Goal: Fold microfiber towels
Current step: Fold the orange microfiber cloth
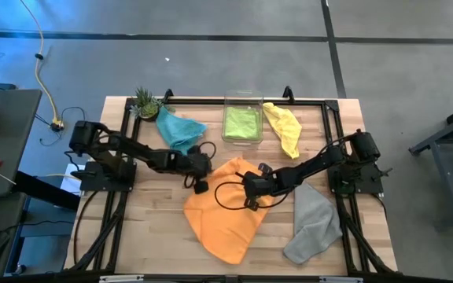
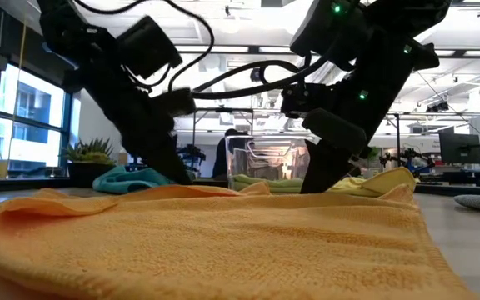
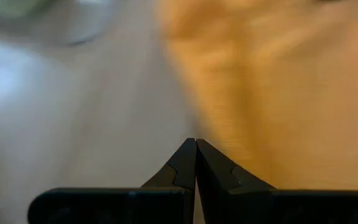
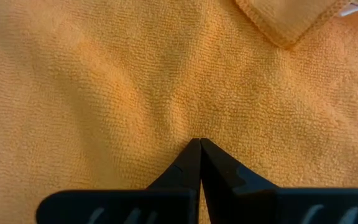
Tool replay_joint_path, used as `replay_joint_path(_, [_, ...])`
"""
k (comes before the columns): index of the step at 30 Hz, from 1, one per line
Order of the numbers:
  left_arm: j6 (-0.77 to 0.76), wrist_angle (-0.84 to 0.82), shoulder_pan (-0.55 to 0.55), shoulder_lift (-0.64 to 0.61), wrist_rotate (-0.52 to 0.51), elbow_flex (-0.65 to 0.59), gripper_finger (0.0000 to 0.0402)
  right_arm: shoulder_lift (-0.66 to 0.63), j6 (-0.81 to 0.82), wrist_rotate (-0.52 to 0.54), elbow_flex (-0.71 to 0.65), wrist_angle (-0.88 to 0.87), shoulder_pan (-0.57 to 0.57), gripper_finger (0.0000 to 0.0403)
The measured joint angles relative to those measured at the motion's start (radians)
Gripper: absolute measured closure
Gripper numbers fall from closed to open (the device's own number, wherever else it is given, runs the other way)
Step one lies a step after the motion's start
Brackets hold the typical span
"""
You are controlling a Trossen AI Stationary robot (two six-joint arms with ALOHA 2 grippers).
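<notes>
orange towel point(image 2: 215, 237) lies spread up front. right gripper point(image 4: 199, 144), clenched empty, presses its middle; left gripper point(image 3: 196, 143), clenched too, sits at its edge.

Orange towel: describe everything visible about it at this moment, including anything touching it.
The orange towel is a soft, looped-pile microfiber cloth with a stitched hem. It lies spread but rumpled on the wooden table, near the middle and front, one corner flipped over onto itself at its far edge. The right gripper, shut, sits over its middle with the tips at the fabric. The left gripper, also shut, is at its left edge beside bare wood. No other towel touches it.
</notes>
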Motion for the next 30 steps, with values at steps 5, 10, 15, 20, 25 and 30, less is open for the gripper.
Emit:
replay_joint_path(5, [0.041, 0.072, -0.075, -0.023, 0.073, -0.001, 0.0401, 0.000, -0.009, 0.005, 0.000, 0.000, 0.000, 0.0402])
replay_joint_path(10, [0.075, 0.072, -0.139, -0.006, 0.033, 0.000, 0.0401, 0.001, -0.026, 0.005, 0.000, 0.006, 0.000, 0.0402])
replay_joint_path(15, [0.077, 0.045, -0.109, 0.057, -0.059, -0.001, 0.0401, 0.001, -0.033, 0.006, -0.002, 0.013, 0.001, 0.0402])
replay_joint_path(20, [0.071, 0.054, -0.071, 0.064, -0.153, -0.001, 0.0402, 0.002, -0.027, 0.012, -0.002, 0.010, 0.006, 0.0402])
replay_joint_path(25, [0.040, 0.053, -0.033, 0.050, -0.206, 0.000, 0.0402, 0.002, -0.027, 0.016, -0.001, 0.001, 0.019, 0.0402])
replay_joint_path(30, [0.015, 0.027, 0.004, 0.051, -0.246, -0.001, 0.0402, 0.002, -0.046, 0.024, -0.001, -0.010, 0.033, 0.0402])
